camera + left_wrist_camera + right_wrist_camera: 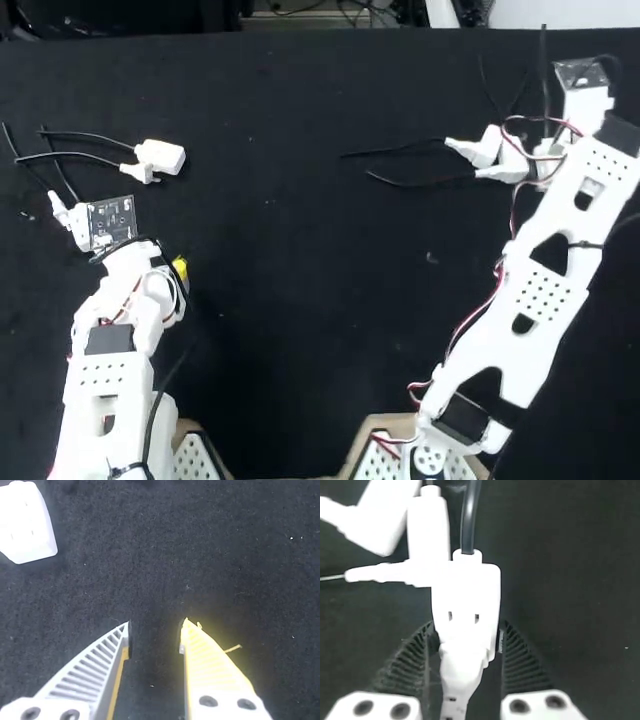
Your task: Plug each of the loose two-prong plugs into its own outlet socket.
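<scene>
- Left end effector (155,625): jaws partly open, one white finger and one yellow, nothing between them. It is over bare black cloth-covered counter (225,555).
- Left arm (108,340) is at the near-left of the counter (300,250).
- White block-shaped outlet with small slots in its face (162,156) (25,522) lies on the counter at far-left, beyond the left arm. It is apart from the left jaws.
- Small white plug on a thin black cord (140,172) is just beside that block on its near-left side. I can't tell whether the two touch.
- Right arm (530,290) runs from near-centre out to far-right.
- Right end effector (466,627) (512,165): clamped from both sides on a white moulded socket body with two slots (465,595). A black cord (470,510) leaves the socket's far end.
- Second white plug body (427,525) sits hard against the held socket. I can't tell whether it is plugged in.
- Angled white plug (375,525) (473,150) is just left of the held piece.
- Two black cords (400,152) trail left across the counter from the right-hand cluster.
</scene>
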Available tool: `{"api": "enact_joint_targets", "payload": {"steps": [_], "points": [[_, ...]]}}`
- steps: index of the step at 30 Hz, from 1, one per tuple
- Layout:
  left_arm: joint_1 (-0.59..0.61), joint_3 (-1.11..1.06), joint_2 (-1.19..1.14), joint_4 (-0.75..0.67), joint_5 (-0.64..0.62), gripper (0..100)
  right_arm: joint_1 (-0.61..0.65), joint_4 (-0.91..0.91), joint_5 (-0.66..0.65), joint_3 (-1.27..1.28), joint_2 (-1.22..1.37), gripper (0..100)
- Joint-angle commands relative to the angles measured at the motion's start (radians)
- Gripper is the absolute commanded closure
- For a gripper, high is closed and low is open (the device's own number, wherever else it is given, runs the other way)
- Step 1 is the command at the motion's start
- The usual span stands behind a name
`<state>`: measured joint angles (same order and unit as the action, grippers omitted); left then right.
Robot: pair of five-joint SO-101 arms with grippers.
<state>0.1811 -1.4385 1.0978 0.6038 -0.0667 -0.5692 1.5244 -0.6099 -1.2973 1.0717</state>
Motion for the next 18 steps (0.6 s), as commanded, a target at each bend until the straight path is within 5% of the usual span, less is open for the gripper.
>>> {"api": "enact_joint_targets", "payload": {"steps": [1,18], "points": [[0.005,0.008,0.009,-0.017,-0.005,83,-0.031,0.041,-0.012,-0.229,0.051,98.8],[0.005,0.008,0.009,-0.012,-0.003,83,-0.003,-0.038,-0.008,-0.352,0.254,95.1]]}}
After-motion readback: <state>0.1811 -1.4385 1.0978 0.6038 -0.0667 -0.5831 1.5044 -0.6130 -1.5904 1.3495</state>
